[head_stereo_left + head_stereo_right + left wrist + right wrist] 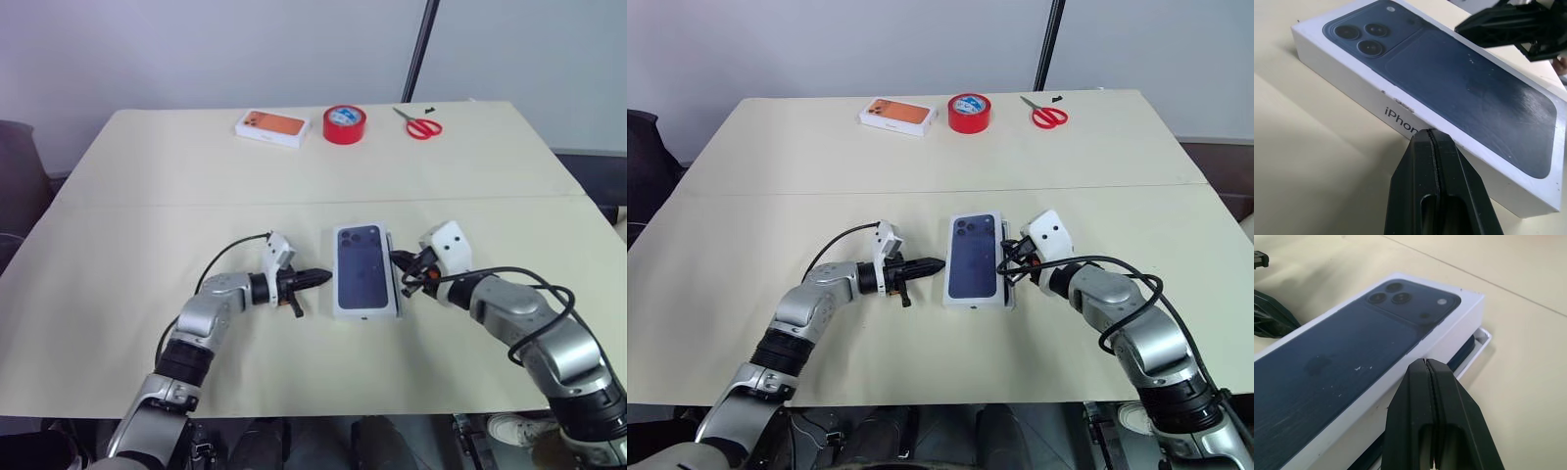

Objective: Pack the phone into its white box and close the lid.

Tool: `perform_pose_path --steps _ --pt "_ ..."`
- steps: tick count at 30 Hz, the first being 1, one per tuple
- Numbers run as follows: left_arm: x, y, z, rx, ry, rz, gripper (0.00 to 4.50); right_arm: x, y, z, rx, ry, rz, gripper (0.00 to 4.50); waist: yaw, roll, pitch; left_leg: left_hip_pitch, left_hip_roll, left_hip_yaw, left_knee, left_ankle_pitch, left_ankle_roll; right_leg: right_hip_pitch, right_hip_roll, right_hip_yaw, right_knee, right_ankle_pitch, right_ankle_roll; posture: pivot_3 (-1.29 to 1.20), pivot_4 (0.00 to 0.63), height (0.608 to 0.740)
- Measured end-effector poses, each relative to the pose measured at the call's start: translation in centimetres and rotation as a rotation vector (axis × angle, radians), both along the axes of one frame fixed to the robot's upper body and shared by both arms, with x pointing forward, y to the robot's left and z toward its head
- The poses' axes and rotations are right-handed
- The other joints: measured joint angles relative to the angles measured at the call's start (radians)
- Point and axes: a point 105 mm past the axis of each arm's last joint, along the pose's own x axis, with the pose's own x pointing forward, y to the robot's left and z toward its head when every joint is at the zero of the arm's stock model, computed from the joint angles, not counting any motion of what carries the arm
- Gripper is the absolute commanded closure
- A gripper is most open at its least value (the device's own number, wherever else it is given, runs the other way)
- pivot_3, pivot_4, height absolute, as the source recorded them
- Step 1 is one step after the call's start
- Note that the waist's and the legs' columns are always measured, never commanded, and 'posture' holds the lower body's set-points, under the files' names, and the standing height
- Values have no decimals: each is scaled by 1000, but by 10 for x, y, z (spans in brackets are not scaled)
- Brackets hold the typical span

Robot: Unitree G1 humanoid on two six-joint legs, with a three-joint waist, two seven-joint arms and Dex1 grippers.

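The lid point(1366, 372) sat skewed over the white box point(1480, 343), so both closed, empty pincers, left pincer point(321, 278) and right pincer point(400, 260), flanked it, seemingly to nudge it square.

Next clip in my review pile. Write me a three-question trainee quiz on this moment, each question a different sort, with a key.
1. True or false: the lid sits squarely over the white box, fully closed.
2. Multiple choice: the right gripper is A) open above the lid, B) shut beside the lid, C) shut on the scissors.
3. Fill in: between the orange-topped box and the scissors stands a red ____.

Key:
1. False: the tray's corner and the phone's dark edge stick out beside the lid.
2. B; the left gripper is shut too, on the lid's other side.
3. Tape roll.
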Motion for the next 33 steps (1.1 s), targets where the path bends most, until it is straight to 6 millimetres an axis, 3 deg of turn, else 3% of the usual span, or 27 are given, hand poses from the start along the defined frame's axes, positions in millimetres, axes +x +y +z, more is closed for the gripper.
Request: perform_pose_path --steps 10,33 --pt "6 -6 12 -29 -25 9 4500 -2 -9 -9 -37 17 -31 4471 -1 0 0 0 0 0 0 0 0 0 0 0 0 0 0 0 150 740" --pt "5 -13 12 -33 -28 -3 4500 -5 -14 -21 -71 38 -63 4471 -1 0 0 0 0 0 0 0 0 0 0 0 0 0 0 0 150 740"
